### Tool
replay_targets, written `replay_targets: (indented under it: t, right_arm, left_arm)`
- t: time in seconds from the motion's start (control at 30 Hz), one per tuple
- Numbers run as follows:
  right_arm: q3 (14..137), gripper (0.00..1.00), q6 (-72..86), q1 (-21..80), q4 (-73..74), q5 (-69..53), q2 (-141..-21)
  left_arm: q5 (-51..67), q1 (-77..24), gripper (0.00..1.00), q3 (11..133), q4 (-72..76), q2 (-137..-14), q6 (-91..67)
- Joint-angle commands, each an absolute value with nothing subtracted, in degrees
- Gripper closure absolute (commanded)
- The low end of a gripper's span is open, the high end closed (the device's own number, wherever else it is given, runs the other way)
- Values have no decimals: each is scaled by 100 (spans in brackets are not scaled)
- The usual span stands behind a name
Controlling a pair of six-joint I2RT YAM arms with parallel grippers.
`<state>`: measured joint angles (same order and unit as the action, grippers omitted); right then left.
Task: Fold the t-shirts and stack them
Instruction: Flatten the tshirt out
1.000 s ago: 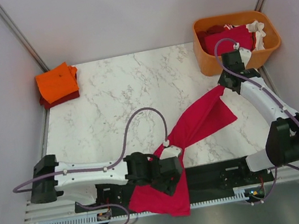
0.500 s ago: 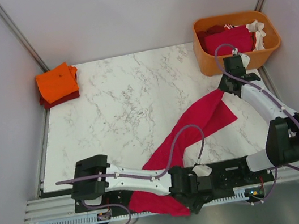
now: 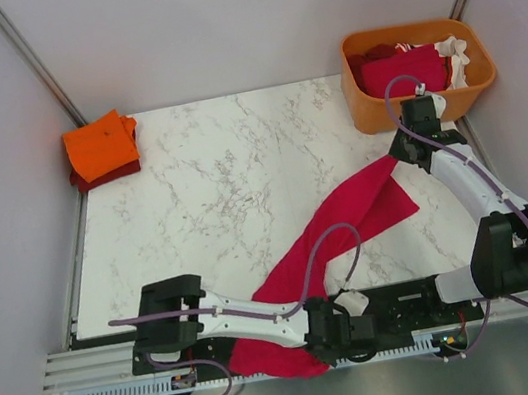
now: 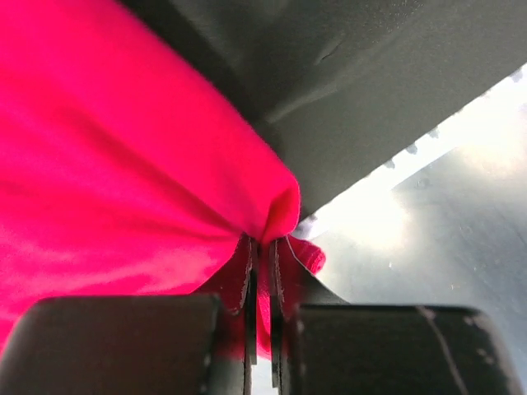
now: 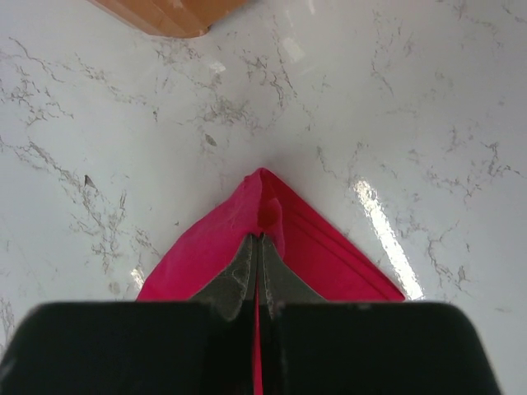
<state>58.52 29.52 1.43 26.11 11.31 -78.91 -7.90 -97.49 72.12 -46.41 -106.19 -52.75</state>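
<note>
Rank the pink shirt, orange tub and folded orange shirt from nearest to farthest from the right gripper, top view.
1. Pink shirt: clamped in the right gripper, mid-table.
2. Orange tub: far right corner, just beyond.
3. Folded orange shirt: far left corner.

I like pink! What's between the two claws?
The crimson-pink t-shirt stretches between the left claw and right claw, both pinching it; the top view shows it.

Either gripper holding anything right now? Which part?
Both pinch the crimson-pink t-shirt: left gripper at its near overhanging edge, right gripper at its far corner.
</note>
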Motion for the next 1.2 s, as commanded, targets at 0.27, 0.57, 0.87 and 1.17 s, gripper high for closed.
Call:
replay_targets:
  t: [0.27, 0.57, 0.87, 1.17]
  right_arm:
    - [5889, 100, 2936, 61, 2364, 914, -7743]
    - [5836, 100, 2909, 44, 2373, 765, -7655]
    - [5643, 100, 2909, 44, 2276, 571, -7681]
    - [5537, 100, 2874, 44, 2232, 563, -7708]
  left_arm:
    - [-1723, -7223, 86, 7585, -6513, -7253, -4361]
    - [-2004, -4440, 7, 6697, -6583, -6425, -3445]
    - [-905, -5726, 15, 6364, -5486, -6722, -4006]
    - [-949, -6750, 8, 7171, -4430, -9209, -4149]
